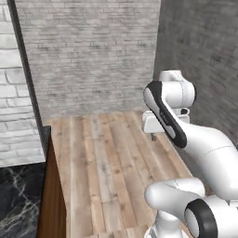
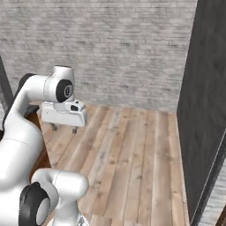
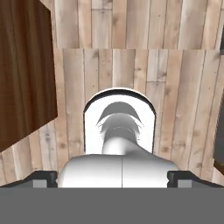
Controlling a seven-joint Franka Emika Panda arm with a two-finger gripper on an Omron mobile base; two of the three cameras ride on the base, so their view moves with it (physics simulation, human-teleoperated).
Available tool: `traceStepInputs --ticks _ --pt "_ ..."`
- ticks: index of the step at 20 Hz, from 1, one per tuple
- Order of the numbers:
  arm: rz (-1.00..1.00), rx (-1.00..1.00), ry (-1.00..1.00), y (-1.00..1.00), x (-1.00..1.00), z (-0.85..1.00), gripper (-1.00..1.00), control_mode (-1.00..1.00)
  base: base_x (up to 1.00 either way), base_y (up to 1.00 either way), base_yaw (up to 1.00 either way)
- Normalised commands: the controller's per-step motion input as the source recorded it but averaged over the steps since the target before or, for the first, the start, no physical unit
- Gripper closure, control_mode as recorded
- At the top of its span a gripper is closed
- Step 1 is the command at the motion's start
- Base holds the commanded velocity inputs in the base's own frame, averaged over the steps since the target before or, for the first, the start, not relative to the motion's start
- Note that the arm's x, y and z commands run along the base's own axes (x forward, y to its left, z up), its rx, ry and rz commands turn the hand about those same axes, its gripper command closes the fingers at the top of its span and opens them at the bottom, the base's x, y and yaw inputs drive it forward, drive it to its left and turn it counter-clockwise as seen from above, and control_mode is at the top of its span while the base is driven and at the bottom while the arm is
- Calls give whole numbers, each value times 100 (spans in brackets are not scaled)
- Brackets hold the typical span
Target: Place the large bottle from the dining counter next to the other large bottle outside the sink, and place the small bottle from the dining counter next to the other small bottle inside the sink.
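Left base view: the jaws (image 1: 154, 135) are hanging wide apart and holding nothing, pointing down over the wooden floor (image 1: 107, 162). The black marble dining counter (image 1: 18, 200) is lying well off to their left, lower down; I cannot tell where the bottles are.

I'm in a home kitchen's dining corner: pale brick walls (image 1: 88, 51) at the far side, plank wood floor (image 2: 132, 154), and a black marble dining counter (image 1: 18, 200) on brown wood near left.
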Motion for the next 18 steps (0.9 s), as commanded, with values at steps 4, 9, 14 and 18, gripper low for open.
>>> traceStepInputs --ticks 4,9,14,18 --pt "0 0 0 0 0 0 -100 100 100 -23 30" --pt "0 0 0 0 0 0 -100 100 100 -38 29" --pt "0 0 0 0 0 0 -100 100 100 -41 32" --pt "0 0 0 0 0 0 -100 100 100 -34 33"
